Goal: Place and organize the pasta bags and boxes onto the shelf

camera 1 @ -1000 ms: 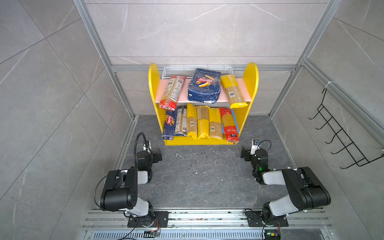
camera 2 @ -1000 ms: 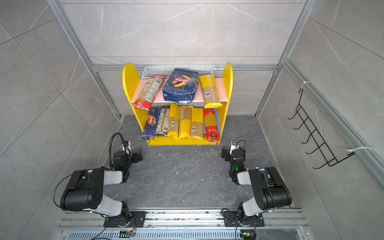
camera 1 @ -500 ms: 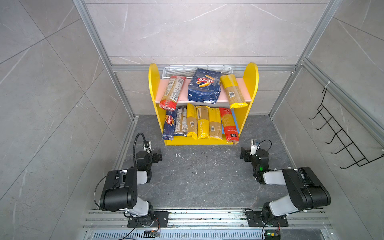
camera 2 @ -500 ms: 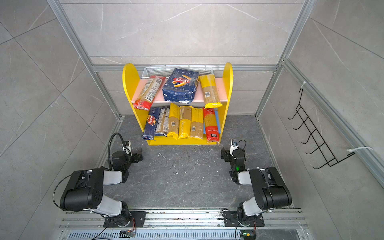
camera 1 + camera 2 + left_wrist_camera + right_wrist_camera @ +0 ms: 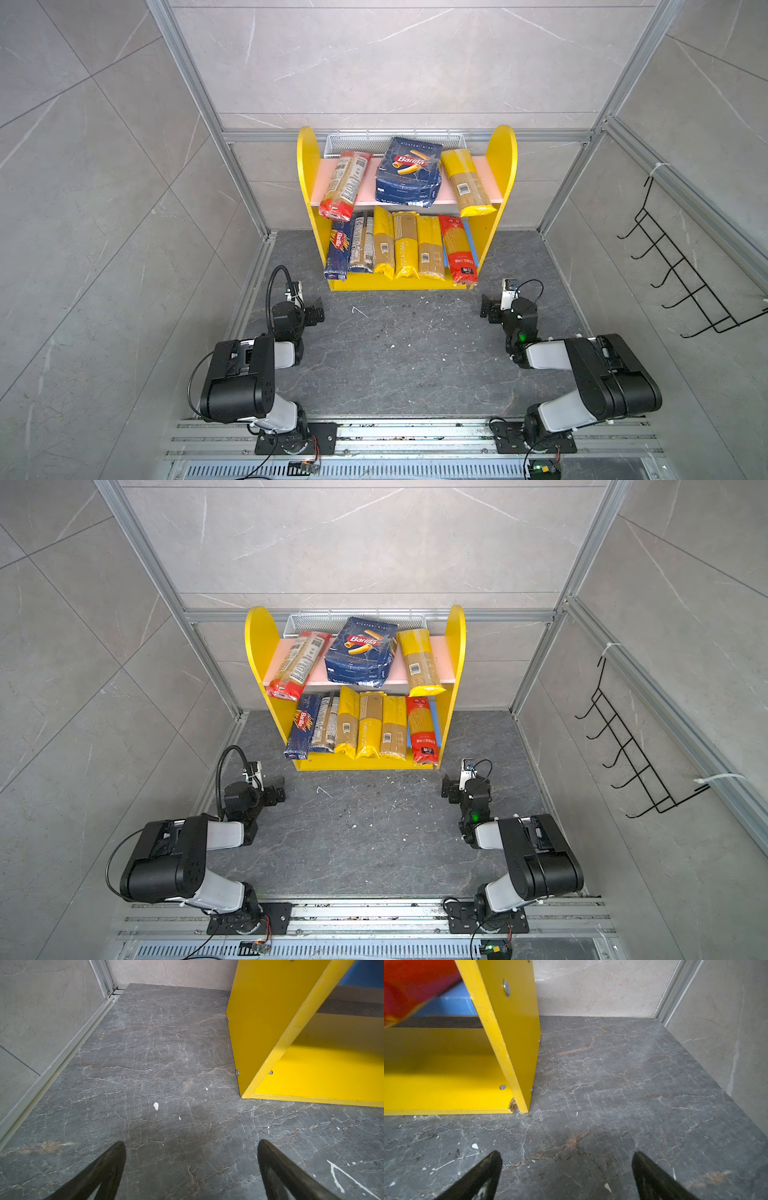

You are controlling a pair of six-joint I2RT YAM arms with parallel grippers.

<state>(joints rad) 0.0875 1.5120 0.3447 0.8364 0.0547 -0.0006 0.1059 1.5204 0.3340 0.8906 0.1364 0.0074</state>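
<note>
All shelved; we hold nothing.
Our left hand (image 5: pixel 191 1141) and right hand (image 5: pixel 566 1152) gape empty; ahead, pasta packs (image 5: pixel 405 249) lie on the shelf (image 5: pixel 306 166), long axes toward them.

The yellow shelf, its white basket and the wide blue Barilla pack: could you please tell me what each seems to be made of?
The yellow shelf: probably painted wood board, smooth semi-gloss; a chipped bottom corner shows brown fibre. The white basket: likely coated metal wire, fine open mesh. The Barilla pack: soft matte bag, paper or film, judging by its creases.
</note>
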